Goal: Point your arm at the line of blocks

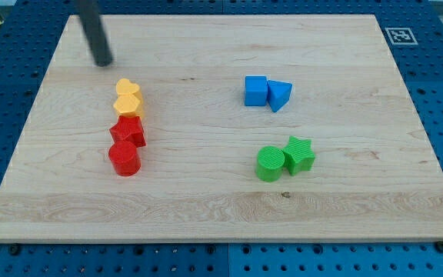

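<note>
My tip (102, 63) rests on the board near the view's top left, a short way above and left of a vertical line of blocks. The line runs downward: a yellow heart-like block (127, 89), an orange hexagonal block (128, 105), a red star-like block (128, 131) and a red cylinder (124, 158). The blocks in the line touch or nearly touch. My tip is apart from the yellow block at the line's upper end.
A blue cube (255, 91) and a blue triangle block (279, 95) sit together right of centre. A green cylinder (269, 164) and a green star-like block (299, 155) sit together below them. The wooden board (221, 208) lies on a blue perforated table.
</note>
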Tool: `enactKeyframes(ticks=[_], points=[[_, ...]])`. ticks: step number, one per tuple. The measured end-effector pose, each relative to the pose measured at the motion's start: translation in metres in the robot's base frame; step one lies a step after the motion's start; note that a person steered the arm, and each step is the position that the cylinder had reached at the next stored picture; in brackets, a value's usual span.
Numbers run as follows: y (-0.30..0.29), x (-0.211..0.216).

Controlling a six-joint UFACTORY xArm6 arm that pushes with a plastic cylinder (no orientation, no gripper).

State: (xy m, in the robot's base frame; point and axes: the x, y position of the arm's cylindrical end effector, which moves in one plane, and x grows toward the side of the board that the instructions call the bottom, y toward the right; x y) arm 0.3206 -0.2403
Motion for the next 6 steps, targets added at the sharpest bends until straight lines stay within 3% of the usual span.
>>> enactKeyframes(ticks=[1,2,6], points=[[-0.03,0.036],[-0.019,0.095],[0.048,0.14]])
